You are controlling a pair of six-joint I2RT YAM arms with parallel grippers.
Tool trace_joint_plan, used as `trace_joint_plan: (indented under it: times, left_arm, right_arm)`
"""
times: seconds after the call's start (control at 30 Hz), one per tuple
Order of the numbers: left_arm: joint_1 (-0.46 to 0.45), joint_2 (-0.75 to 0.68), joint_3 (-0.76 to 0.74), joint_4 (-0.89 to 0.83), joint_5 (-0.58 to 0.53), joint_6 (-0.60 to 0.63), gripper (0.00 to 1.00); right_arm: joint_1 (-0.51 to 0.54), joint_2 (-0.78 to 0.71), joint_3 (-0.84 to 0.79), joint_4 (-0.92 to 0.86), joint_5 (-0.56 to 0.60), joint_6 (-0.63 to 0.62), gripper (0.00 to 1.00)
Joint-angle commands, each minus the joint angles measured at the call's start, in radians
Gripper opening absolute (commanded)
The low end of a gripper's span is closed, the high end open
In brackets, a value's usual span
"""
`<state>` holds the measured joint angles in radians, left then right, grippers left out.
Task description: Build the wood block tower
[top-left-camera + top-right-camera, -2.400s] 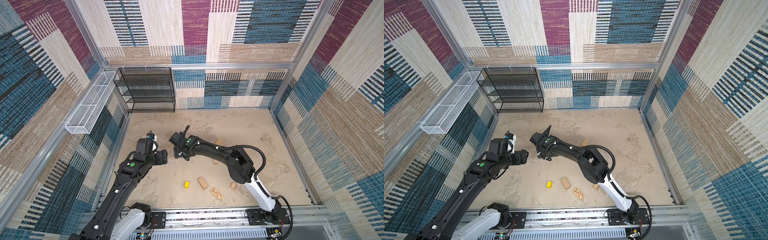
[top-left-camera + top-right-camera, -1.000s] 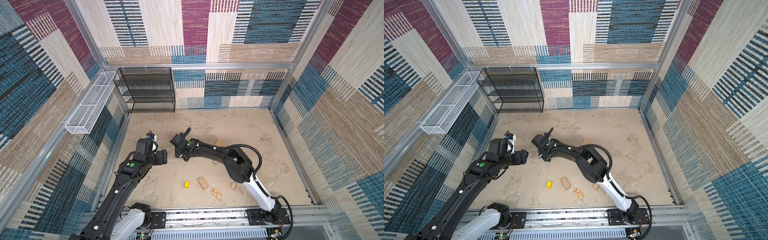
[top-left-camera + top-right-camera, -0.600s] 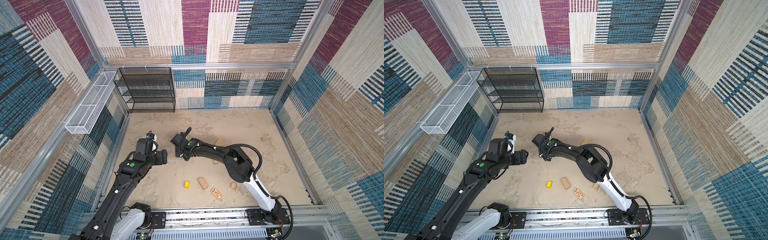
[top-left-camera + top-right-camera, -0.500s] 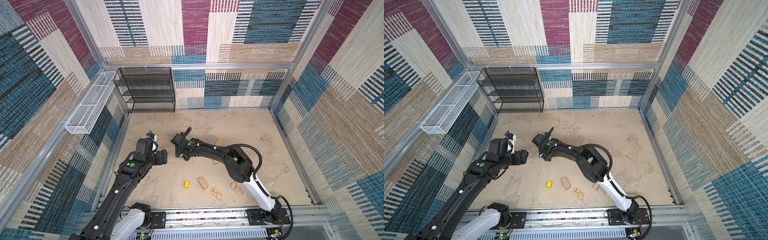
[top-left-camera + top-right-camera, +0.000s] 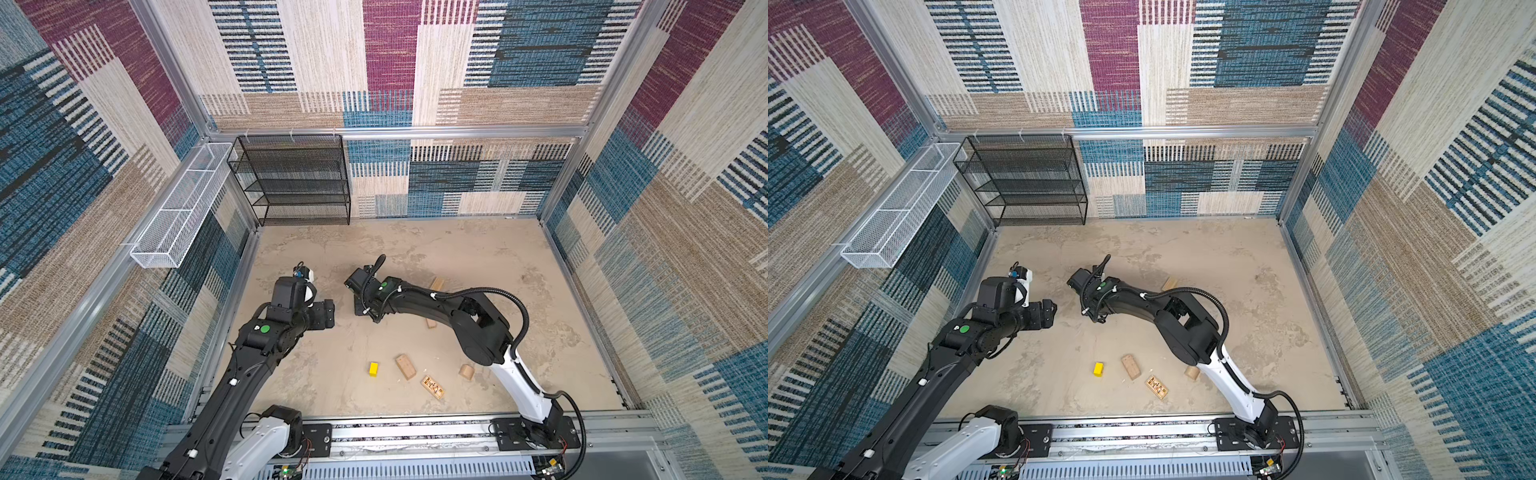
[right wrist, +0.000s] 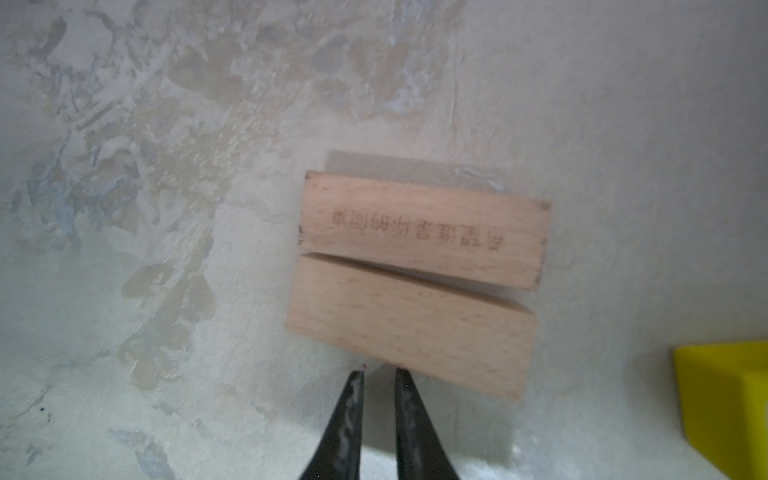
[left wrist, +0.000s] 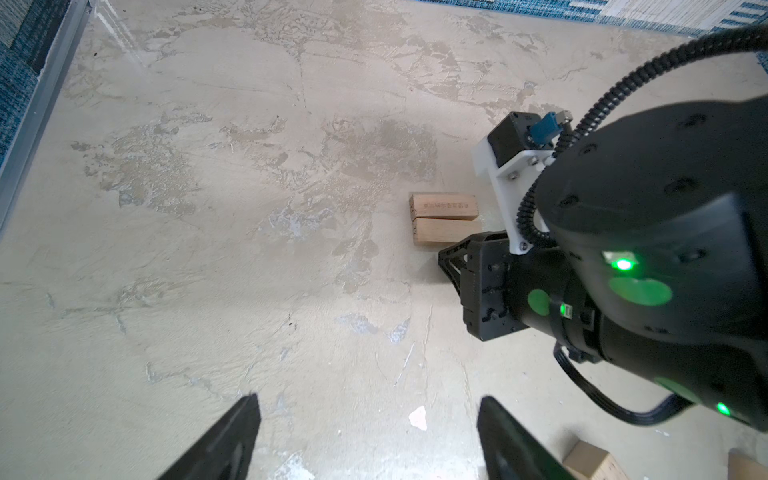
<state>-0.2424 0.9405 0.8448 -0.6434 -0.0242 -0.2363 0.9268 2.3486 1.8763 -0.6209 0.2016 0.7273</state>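
Observation:
Two tan wood blocks (image 6: 415, 266) lie flat side by side on the floor, and the far one bears faint lettering. My right gripper (image 6: 378, 372) is shut with only a thin gap and nothing in it, its tips against the near block's long edge. A yellow block (image 6: 727, 399) sits just beside the pair. In both top views my right gripper (image 5: 362, 311) covers this pair. My left gripper (image 7: 368, 401) hangs open and empty over bare floor, short of the pair (image 7: 444, 218). The tower is out of view: every block that shows lies on the floor.
Near the front rail lie a yellow block (image 5: 373, 368), a tan block (image 5: 405, 366), a dark-patterned block (image 5: 432, 387) and a rounded tan piece (image 5: 466, 372). Two tan blocks (image 5: 436, 284) (image 5: 432, 323) lie by the right arm. A black wire shelf (image 5: 299, 183) stands at the back left.
The right arm shifted slightly early on, its elbow drawing in a little. Over the last second the right arm has moved slightly to the right; neither the left arm nor any block has visibly moved.

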Motion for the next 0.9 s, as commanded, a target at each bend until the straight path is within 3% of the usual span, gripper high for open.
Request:
trace_joint_plan:
  times: [0.0,0.87]
  left_arm:
    - [0.001,0.002,0.002,0.000,-0.004,-0.012,0.87]
    - [0.000,0.003,0.003,-0.002,-0.006,-0.012,0.87]
  right_arm:
    - [-0.003,0.002,-0.006,-0.027,-0.013,0.000,0.18]
    - [-0.016,0.005,-0.025,-0.017,-0.016,0.001,0.17]
